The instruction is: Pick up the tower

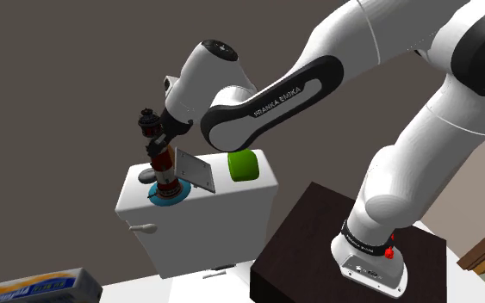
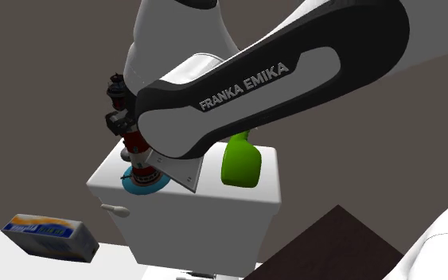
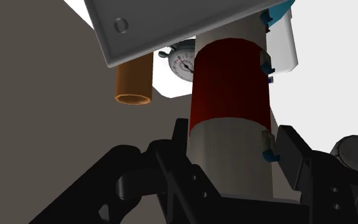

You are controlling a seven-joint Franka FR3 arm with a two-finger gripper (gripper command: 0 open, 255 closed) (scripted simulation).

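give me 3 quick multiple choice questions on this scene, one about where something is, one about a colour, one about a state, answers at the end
1. Where does the green object stand?
a) on the floor
b) on top of the white tank
c) on a shelf

2. What colour is the wide band on the tower?
a) yellow
b) purple
c) red

3. How is the gripper?
a) shut on the tower
b) open, far from the tower
c) shut on the green object

Answers:
1 b, both exterior views show it resting on the tank's top.
2 c, the wrist view shows a red band above a pale section.
3 a, the wrist view shows a black finger against each side of the tower.
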